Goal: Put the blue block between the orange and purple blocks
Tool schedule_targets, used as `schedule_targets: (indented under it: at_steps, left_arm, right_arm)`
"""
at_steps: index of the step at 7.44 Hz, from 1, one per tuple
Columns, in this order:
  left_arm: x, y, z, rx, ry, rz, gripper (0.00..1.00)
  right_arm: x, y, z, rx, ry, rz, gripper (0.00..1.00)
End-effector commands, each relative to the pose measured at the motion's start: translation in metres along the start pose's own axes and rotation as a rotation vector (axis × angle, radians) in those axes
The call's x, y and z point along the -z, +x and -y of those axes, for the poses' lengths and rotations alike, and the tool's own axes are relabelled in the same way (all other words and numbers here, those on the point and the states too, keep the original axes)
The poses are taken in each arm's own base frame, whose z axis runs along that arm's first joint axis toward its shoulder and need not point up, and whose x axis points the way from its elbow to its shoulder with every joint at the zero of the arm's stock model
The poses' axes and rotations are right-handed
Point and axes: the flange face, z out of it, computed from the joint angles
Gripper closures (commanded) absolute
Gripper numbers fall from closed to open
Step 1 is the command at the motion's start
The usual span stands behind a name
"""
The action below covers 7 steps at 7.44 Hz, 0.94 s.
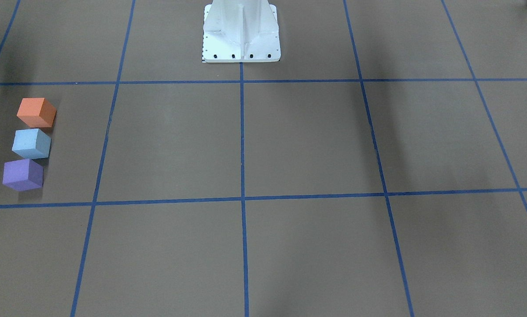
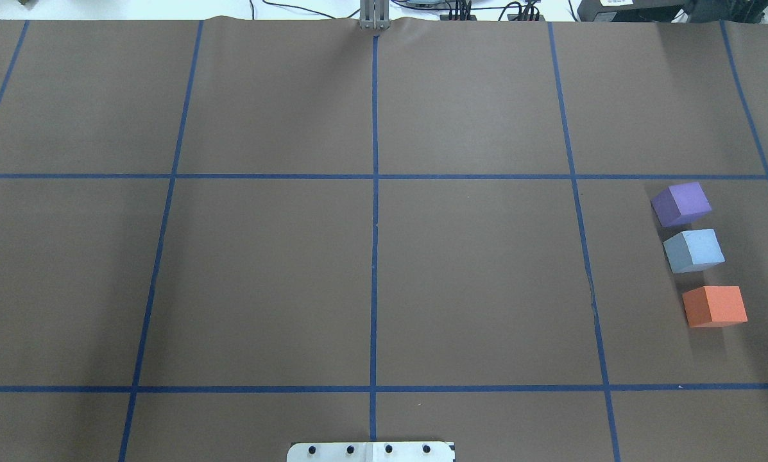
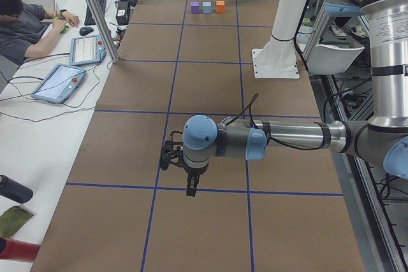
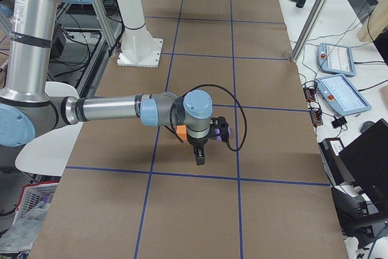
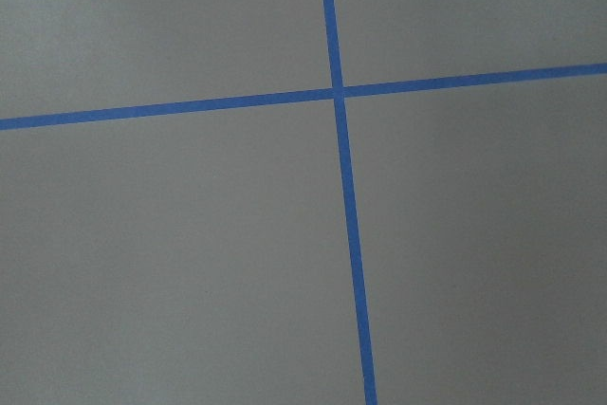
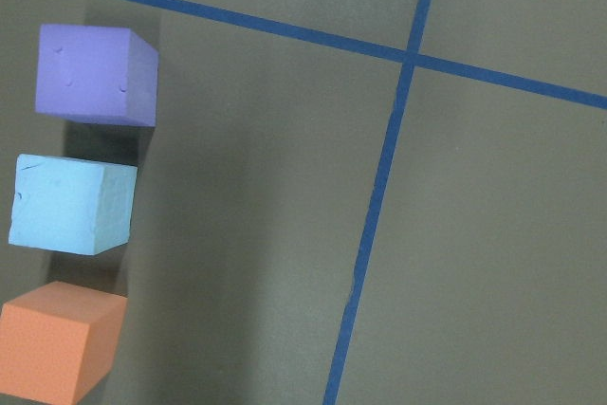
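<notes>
The orange block (image 1: pixel 36 112), the blue block (image 1: pixel 31 143) and the purple block (image 1: pixel 22 175) stand in a row on the brown table, the blue one in the middle with small gaps on each side. The overhead view shows the same row at the right: purple (image 2: pixel 681 203), blue (image 2: pixel 693 250), orange (image 2: pixel 714 306). The right wrist view looks down on purple (image 6: pixel 95 75), blue (image 6: pixel 71 204) and orange (image 6: pixel 59 340). My right gripper (image 4: pixel 200 161) hangs above the table beside the row. My left gripper (image 3: pixel 190 190) hangs over bare table far from the blocks. I cannot tell whether either is open or shut.
The white robot pedestal (image 1: pixel 241 35) stands at the table's middle edge. Blue tape lines (image 2: pixel 375 192) divide the table into squares. A seated operator (image 3: pixel 25 23) and control tablets (image 3: pixel 60 82) are on a side desk beyond the table's far edge.
</notes>
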Motion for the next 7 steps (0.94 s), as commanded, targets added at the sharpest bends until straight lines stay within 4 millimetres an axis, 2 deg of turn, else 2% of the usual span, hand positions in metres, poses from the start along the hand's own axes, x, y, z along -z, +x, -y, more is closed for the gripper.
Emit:
schedule_targets:
  at_steps: [1,3,6,7]
  left_arm:
    - [-0.0026,-0.0028,-0.001,0.008,-0.006,0.001,0.0]
    - [0.0017,-0.0035,0.0016,-0.019,0.001,0.051,0.0]
    - [0.0013,-0.0015,0.0033,-0.011,-0.001,0.044,0.0]
    - [-0.0031,-0.0065,0.0034,-0.016,-0.008,0.054,0.0]
  right_arm:
    - [-0.0001,0.0016,-0.0005,-0.008,0.0,0.003,0.0]
    - [0.0003,0.0014,0.0003,-0.01,0.001,0.001,0.0]
    - [0.0008,0.0009,0.0004,-0.008,0.002,0.001,0.0]
    - [0.0006,0.0013,-0.0002,-0.008,0.002,0.0,0.0]
